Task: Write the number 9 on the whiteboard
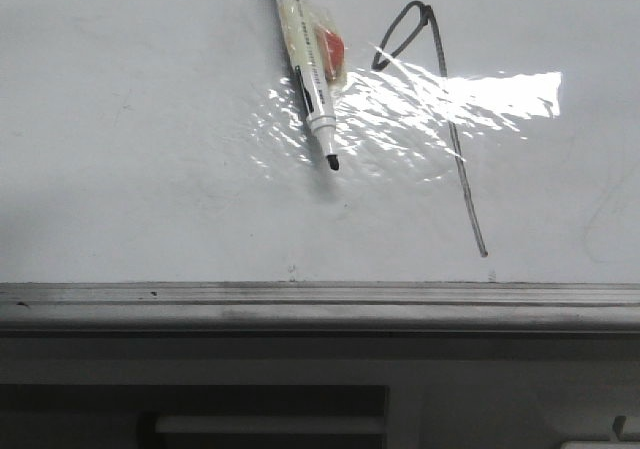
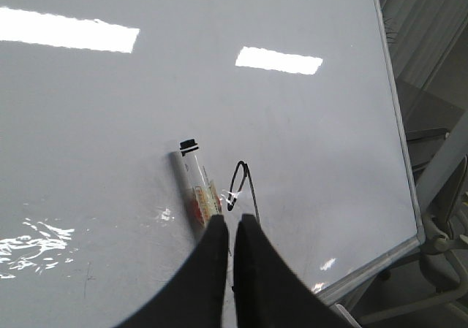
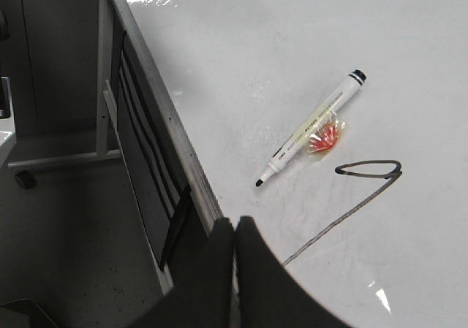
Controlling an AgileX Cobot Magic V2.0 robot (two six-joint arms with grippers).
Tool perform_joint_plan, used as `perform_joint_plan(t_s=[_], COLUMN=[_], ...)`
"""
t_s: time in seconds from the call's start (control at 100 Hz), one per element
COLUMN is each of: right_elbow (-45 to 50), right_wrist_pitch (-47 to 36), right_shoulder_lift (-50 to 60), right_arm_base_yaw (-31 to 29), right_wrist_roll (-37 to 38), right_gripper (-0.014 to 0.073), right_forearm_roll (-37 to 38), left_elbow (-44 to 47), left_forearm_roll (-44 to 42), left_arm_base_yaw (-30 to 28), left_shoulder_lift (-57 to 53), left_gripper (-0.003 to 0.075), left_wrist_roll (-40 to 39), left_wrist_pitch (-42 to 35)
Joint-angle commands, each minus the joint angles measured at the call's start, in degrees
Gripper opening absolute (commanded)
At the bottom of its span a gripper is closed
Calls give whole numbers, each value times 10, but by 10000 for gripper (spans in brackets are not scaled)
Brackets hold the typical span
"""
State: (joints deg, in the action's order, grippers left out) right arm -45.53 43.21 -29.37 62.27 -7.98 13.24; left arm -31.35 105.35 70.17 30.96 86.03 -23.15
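Note:
The number 9 [image 1: 440,89] is drawn on the whiteboard [image 1: 130,149] as a thin dark line with a small loop and a long slanting tail. It also shows in the left wrist view [image 2: 240,182] and the right wrist view [image 3: 369,171]. A white marker [image 1: 308,69] with a red label lies uncapped on the board left of the 9, tip toward the near edge. My left gripper [image 2: 232,218] is shut and empty, above the board beside the marker [image 2: 194,189]. My right gripper [image 3: 235,222] is shut and empty over the board's grey edge strip [image 3: 172,145].
The grey metal edge strip [image 1: 320,304] runs along the board's near side. Below it is a grey panel with slots [image 1: 270,414]. Bright glare patches [image 1: 470,94] lie on the board. An office chair base [image 2: 439,248] stands beyond the board's corner.

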Motion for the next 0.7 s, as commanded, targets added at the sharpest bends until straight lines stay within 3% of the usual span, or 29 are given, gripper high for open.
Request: perform_joint_plan(t_s=[0.0, 0.25, 0.43, 0.58, 0.69], right_elbow=[-14, -14, -14, -14, -14], right_wrist_pitch=[-36, -36, -36, -36, -36], right_shoulder_lift=[-3, -3, -3, -3, -3], right_arm_base_yaw=[-2, -2, -2, -2, -2], right_wrist_roll=[1, 1, 1, 1, 1], right_gripper=[-41, -41, -41, -41, -41], right_forearm_roll=[16, 16, 16, 16, 16], left_elbow=[-16, -16, 12, 65, 110], left_forearm_roll=[6, -5, -63, -189, -275], left_arm_base_yaw=[4, 4, -7, -115, -227], left_shoulder_lift=[0, 0, 0, -12, -41], left_gripper=[-20, -20, -20, -20, -20], left_wrist_roll=[2, 36, 60, 53, -23], left_wrist_pitch=[16, -15, -145, -129, -64])
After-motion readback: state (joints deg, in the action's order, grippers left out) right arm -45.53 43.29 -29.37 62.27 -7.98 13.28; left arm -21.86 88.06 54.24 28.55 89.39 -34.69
